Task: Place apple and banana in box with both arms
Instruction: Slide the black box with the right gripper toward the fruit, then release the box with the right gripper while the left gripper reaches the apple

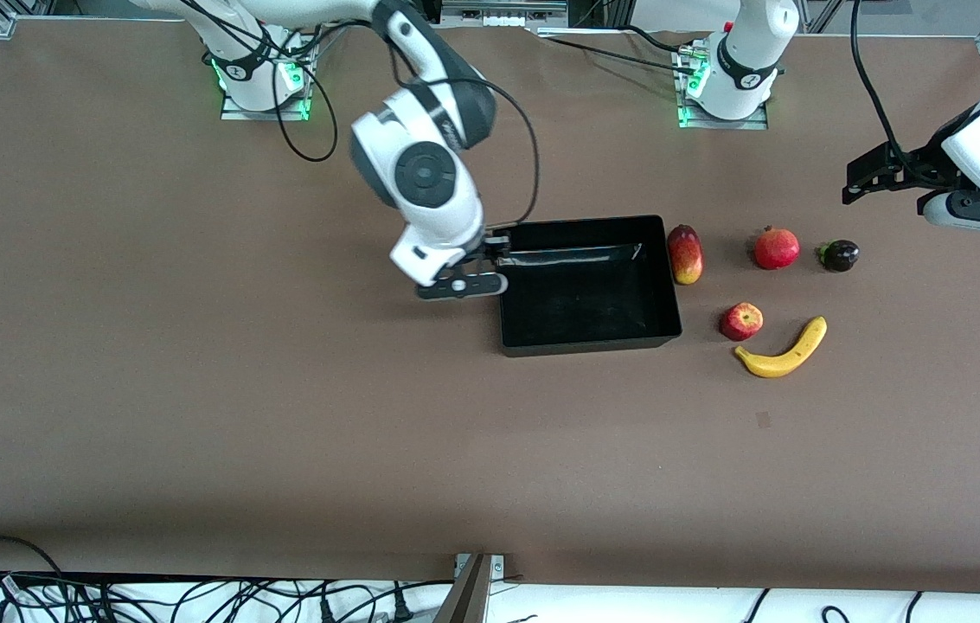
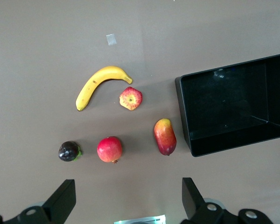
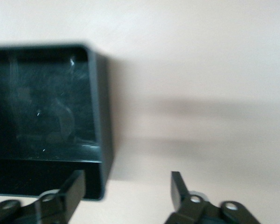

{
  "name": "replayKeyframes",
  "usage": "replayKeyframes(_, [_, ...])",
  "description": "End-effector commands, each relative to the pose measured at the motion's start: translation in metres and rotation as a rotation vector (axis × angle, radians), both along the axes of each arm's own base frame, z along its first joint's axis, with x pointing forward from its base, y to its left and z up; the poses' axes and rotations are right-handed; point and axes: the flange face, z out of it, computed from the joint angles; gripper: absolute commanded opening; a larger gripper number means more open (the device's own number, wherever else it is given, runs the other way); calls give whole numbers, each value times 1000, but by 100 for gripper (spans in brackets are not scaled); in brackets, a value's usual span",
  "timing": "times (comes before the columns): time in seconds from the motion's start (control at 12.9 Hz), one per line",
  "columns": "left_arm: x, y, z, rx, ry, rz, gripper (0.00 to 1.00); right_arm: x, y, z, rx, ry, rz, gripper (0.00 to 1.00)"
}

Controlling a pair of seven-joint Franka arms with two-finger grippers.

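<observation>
At frame centre, the right pincer [image 1: 496, 247], fingers apart, moves high above the box [image 1: 586, 339] rim; apple [image 1: 741, 321] and banana [image 1: 783, 351] lie on open bench [image 1: 195, 389] beside it. Upper right, the left pincer [image 1: 855, 183] hangs spread.

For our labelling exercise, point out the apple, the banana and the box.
apple [image 1: 740, 321], front view, middle of its red skin.
banana [image 1: 782, 353], front view, middle of its curved body.
box [image 1: 591, 347], front view, its wall nearest the front camera.
</observation>
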Motion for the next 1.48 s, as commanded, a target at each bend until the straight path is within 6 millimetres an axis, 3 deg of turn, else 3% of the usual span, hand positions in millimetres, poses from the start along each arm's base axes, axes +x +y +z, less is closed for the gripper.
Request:
replayKeyframes(0.0, [4,1,3,-6,-7,2,100,39,-110,72,27,-5,-67,100])
replayKeyframes(0.16, [5,5,-4,-5,-4,8,100,59,-183,93,7,6,-65,100])
replayKeyframes(0.31, [7,6,-36,-4,21,15,100,70,-258,122,-10,-15,-117,100])
replayKeyframes(0.47, [11,6,-54,-4,4,20,100,67,-314,144,-7,3,-87,100])
replayKeyframes(0.54, [16,6,-64,-3,15,19,100,67,-328,146,-7,4,-53,100])
replayKeyframes(0.78, [34,-1,-121,-5,3,15,100,69,-343,147,-11,0,-9,100])
replayKeyframes(0.93, [33,0,-194,0,30,20,100,71,-350,145,-13,-2,-17,100])
replayKeyframes(1.01, [33,0,-221,1,18,25,100,72,-358,145,-9,0,-17,100])
replayKeyframes(1.4, [35,0,-288,3,93,-24,100,73,-365,145,-7,-5,5,100])
